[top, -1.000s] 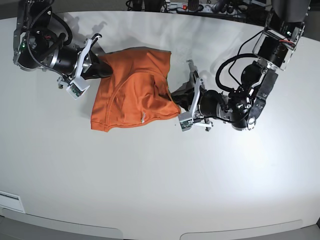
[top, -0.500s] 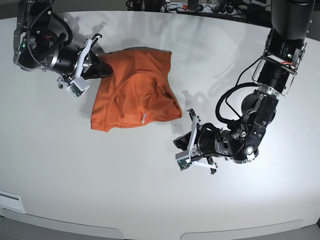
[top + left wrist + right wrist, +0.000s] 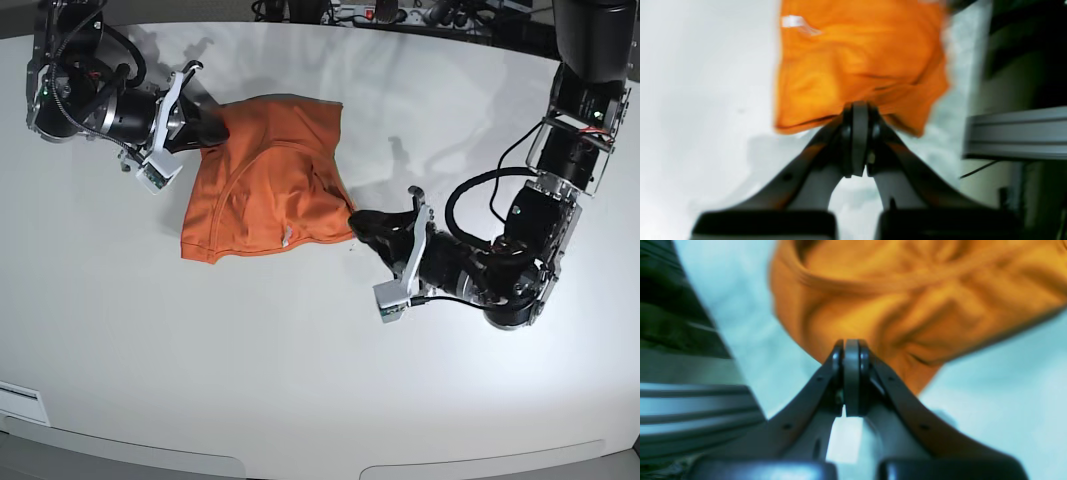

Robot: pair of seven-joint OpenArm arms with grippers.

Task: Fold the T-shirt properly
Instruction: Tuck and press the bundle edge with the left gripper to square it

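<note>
The orange T-shirt [image 3: 270, 190] lies crumpled and partly folded at the table's back left, with a small white tag near its front hem. My right gripper [image 3: 215, 130] is shut, and its tips hover well above the shirt's back left corner. In the right wrist view the T-shirt [image 3: 923, 306] bunches just past the right gripper [image 3: 851, 343], with no fabric visible between the pads. My left gripper [image 3: 356, 220] is also shut, its tips at the shirt's front right corner. The left wrist view shows the T-shirt [image 3: 857, 60] directly beyond the left gripper [image 3: 857, 108].
The white table [image 3: 300, 380] stretches toward the front. Cables and a power strip [image 3: 400, 15] run along the back edge. A metal rail [image 3: 1017, 133] stands beyond the table's edge in the left wrist view. A white label [image 3: 20, 402] sits at the front left.
The left arm swung away from the shirt toward the front, then came back to its front right corner, still shut. The right gripper shifted slightly toward the back.
</note>
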